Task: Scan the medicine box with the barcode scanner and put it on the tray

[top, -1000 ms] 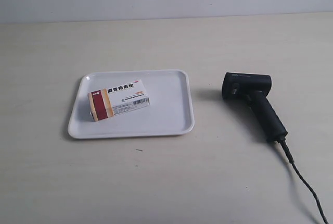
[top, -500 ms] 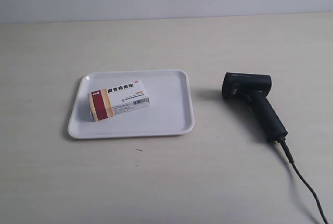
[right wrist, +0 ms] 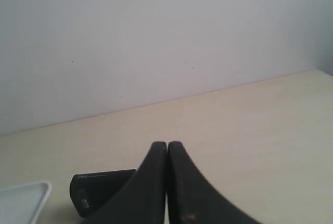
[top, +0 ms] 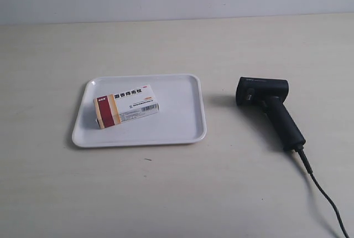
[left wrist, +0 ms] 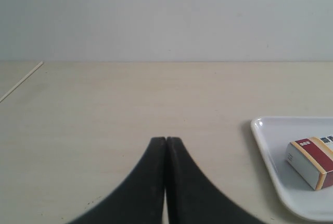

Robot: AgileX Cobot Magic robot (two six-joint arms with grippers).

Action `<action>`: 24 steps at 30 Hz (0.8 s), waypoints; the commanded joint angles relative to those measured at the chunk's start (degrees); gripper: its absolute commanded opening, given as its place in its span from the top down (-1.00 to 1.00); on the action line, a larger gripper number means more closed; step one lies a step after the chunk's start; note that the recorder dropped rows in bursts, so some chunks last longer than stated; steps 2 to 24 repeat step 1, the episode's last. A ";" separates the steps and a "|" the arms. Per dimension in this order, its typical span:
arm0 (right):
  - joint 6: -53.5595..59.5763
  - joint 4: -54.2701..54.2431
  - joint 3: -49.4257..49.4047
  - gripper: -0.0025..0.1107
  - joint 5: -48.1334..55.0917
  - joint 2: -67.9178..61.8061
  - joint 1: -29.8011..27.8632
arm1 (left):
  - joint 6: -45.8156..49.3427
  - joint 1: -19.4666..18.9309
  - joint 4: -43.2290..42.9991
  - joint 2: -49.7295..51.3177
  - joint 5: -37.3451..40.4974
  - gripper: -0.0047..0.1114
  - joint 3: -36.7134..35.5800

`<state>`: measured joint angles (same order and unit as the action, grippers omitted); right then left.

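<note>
i log: medicine box lying on tray; barcode scanner on counter beside it, cable attached; left end effector and right end effector both closed, empty.

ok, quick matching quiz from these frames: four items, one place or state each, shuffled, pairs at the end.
Items:
1. medicine box
2. barcode scanner
3. tray
4. left gripper

States:
A. jaws shut, holding nothing
B. white, flat on the table
C. lying on the tray, barcode visible
D. on the table beside the tray, cable attached

Pairs: 1-C, 2-D, 3-B, 4-A
</note>
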<state>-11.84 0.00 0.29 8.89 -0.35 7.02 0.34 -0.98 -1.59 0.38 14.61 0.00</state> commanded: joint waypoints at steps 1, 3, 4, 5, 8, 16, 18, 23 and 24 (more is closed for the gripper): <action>-0.13 0.47 -0.29 0.95 0.00 0.35 -0.27 | -0.34 -0.08 -0.17 -0.38 -0.17 0.88 0.00; -0.13 0.47 -0.29 0.95 0.00 0.35 -0.27 | -0.34 -0.08 -0.17 -0.38 -0.17 0.88 0.00; -0.13 0.47 -0.29 0.95 0.00 0.35 -0.27 | -0.34 -0.08 -0.17 -0.38 -0.17 0.88 0.00; -0.13 0.47 -0.29 0.95 0.00 0.35 -0.27 | -0.34 -0.08 -0.17 -0.38 -0.17 0.88 0.00; -0.13 0.47 -0.29 0.95 0.00 0.35 -0.27 | -0.34 -0.08 -0.17 -0.38 -0.17 0.88 0.00; -0.13 0.47 -0.29 0.95 0.00 0.35 -0.27 | -0.34 -0.08 -0.17 -0.38 -0.17 0.88 0.00; -0.13 0.47 -0.29 0.95 0.00 0.35 -0.27 | -0.34 -0.08 -0.17 -0.38 -0.17 0.88 0.00; -0.13 0.47 -0.29 0.95 0.00 0.35 -0.27 | -0.34 -0.08 -0.17 -0.38 -0.17 0.88 0.00; -0.13 0.47 -0.29 0.95 0.00 0.35 -0.27 | -0.34 -0.08 -0.17 -0.38 -0.17 0.88 0.00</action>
